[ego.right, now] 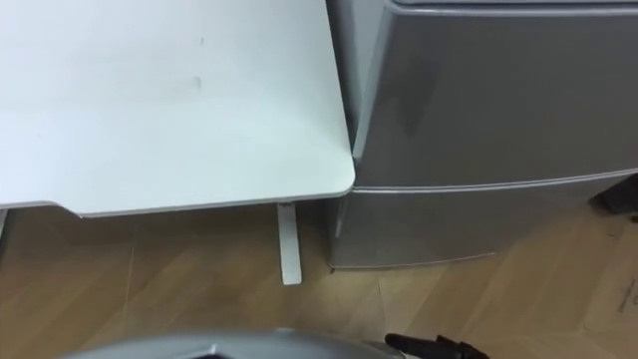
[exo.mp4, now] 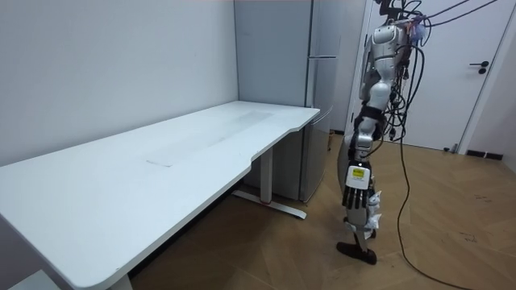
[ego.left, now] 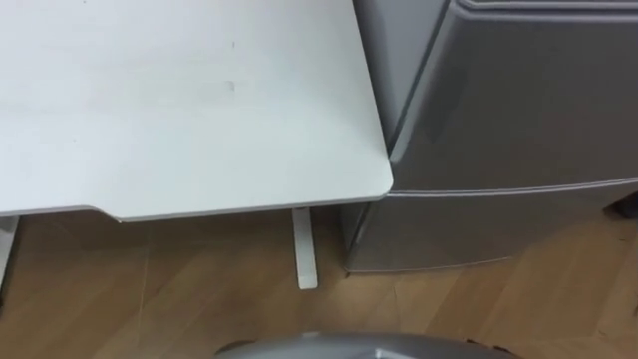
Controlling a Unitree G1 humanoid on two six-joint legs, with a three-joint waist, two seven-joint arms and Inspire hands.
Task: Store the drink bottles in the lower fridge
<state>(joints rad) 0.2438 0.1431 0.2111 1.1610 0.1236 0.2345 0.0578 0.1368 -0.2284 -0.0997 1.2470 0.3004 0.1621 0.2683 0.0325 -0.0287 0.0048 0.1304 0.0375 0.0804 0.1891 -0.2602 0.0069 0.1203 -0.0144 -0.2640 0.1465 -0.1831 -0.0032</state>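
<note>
A white desk [ego.left: 199,100] fills the upper left, its corner just beside the grey fridge [ego.left: 518,100] at right. The fridge's lower door [ego.left: 478,224] is closed, with wooden floor [ego.left: 150,299] below. Right of centre in the room view, the left hand [exo.mp4: 355,192] hangs with relaxed, empty fingers.

A big white counter [ego.left: 179,110] is seen, placed along a pale wall [exo.mp4: 105,56]; its white leg [ego.left: 304,249] is set on the wooden floor [ego.left: 150,309]; a white door [exo.mp4: 447,80] with a dark handle [exo.mp4: 481,67] is seen shut across the room.
</note>
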